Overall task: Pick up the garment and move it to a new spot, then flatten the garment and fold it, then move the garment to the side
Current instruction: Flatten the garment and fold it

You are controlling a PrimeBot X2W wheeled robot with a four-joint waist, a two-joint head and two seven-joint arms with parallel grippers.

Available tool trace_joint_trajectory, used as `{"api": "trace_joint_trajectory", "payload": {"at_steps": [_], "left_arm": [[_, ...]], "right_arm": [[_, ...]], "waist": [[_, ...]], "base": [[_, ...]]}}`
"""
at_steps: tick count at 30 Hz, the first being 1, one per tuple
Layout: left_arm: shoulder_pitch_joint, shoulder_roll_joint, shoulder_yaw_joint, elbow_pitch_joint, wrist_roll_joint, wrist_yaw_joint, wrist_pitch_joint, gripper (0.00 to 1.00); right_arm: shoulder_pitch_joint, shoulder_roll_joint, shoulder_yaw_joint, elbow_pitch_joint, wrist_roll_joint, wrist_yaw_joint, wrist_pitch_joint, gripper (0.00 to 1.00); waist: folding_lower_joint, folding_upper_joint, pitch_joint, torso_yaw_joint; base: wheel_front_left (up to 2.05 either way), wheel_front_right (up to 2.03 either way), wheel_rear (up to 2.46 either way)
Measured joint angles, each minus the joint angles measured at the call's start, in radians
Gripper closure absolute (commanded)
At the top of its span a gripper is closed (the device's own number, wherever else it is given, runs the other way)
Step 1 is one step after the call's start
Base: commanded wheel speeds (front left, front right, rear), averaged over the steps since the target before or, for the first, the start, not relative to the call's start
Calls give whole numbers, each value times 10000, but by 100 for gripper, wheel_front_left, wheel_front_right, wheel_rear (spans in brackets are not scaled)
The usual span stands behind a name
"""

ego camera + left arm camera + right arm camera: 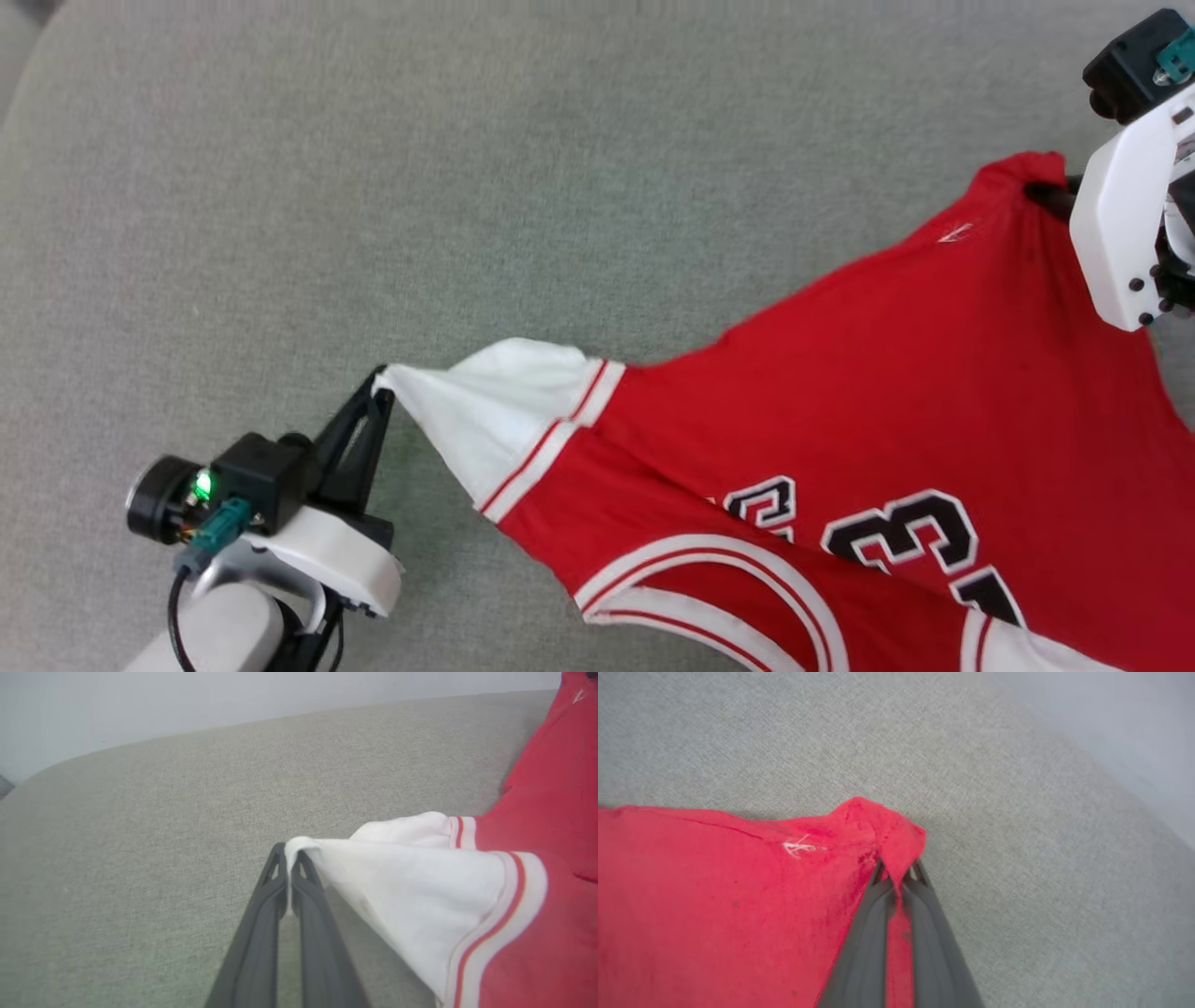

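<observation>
Here the left pincer (290,868) clamps the white sleeve of the garment (840,392), the right pincer (899,879) its bunched red corner.

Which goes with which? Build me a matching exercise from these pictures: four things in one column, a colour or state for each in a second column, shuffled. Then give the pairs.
Things
1. left gripper
2. right gripper
3. number lettering
4. upholstered surface

Colour or state
a. grey-green, under everything
b. shut on a red corner of the garment
c. black, edged in white
d. shut on the tip of the white sleeve

Pairs: 1-d, 2-b, 3-c, 4-a
</observation>
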Motion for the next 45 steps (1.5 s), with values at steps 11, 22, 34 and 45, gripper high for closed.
{"api": "trace_joint_trajectory", "payload": {"at_steps": [11,22,34,45], "left_arm": [[-2326,579,274,-267,690,-403,546,100],[-7365,464,748,-115,1423,-1198,1732,100],[-13171,-579,1003,2460,1883,-2320,1883,100],[-15519,-813,865,4309,2337,-2790,1308,100]], "right_arm": [[-212,-38,-431,146,10,0,-2951,100],[-2764,817,-1931,1016,-1689,0,-4121,100],[-6845,1965,-2778,2746,-3429,0,-4353,100],[-9099,2660,-2414,4146,-4075,0,-4986,100]], "waist": [[-1,0,-1211,-812],[0,0,-355,-1189],[1,0,1294,-1135],[0,0,2134,-957]], "base": [[0,0,0],[0,0,0],[0,0,0],[0,0,0]]}}
